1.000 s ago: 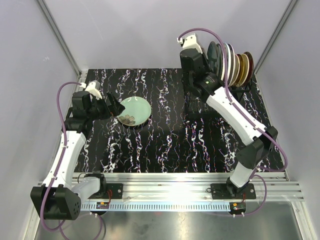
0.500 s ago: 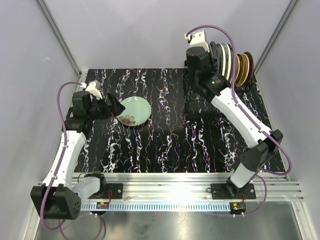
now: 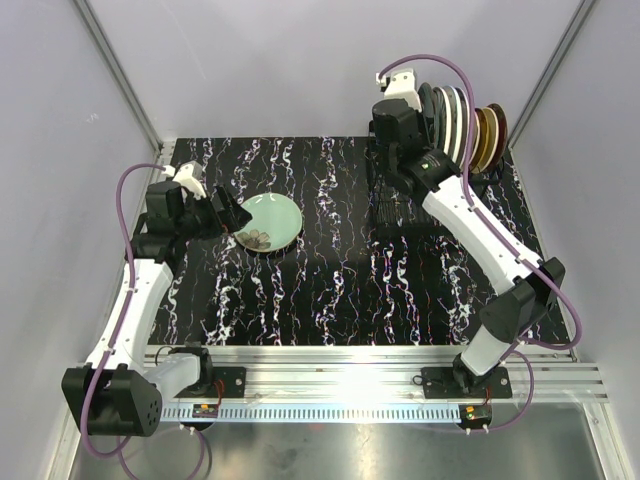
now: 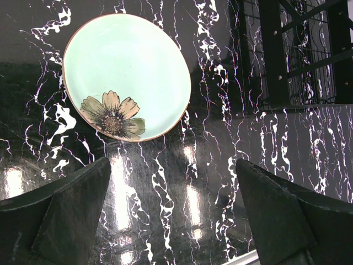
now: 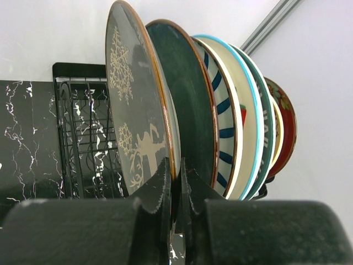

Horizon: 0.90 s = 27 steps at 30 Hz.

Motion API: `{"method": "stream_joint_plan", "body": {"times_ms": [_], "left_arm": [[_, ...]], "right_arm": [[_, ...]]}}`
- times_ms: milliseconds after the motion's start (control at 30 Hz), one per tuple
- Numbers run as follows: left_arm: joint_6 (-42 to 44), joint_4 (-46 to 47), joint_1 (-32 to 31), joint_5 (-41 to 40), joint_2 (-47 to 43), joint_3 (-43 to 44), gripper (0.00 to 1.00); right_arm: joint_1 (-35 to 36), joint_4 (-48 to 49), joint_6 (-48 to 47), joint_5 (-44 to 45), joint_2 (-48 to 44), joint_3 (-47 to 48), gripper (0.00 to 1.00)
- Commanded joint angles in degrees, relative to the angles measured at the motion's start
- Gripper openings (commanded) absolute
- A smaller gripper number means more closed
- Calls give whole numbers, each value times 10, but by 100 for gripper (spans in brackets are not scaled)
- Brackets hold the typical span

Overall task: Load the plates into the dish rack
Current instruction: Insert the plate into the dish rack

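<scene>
Most of the plates [image 5: 220, 121] stand upright in the dish rack [image 5: 83, 132], ranked just beyond your right hand [image 5: 175, 182]. That hand is pinched onto the rim of the nearest one, the snowflake plate [image 5: 135, 105], which appears seated but not yet released. One green flower plate [image 4: 127, 77] lies flat on the surface [image 4: 182, 232], just ahead of the left hand [image 4: 172, 165], which is spread wide and empty. This plate is left to load.

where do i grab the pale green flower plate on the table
Pinch the rim of the pale green round ceramic plate at the edge nearest the open left gripper, coming in low from there. It lies flat on the black marbled table, so probably only its lip offers a hold.
</scene>
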Motion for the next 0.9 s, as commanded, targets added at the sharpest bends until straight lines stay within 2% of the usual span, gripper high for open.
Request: {"method": "stream_joint_plan", "body": {"times_ms": [0,400,700,867], "left_arm": [[-3,22,0,17,-2,17,99],[-4,24,0,22,-3,16,99],[-5,26,0,26,-1,16,99],[-5,25,0,28,-2,16,99]], "right_arm": [[-7,56,11,20,-36,7,0],[-10,47,39,13,-42,-14,0],[-10,46,47,13,-43,-19,13],[-11,45,46,13,-43,-16,25]]}}
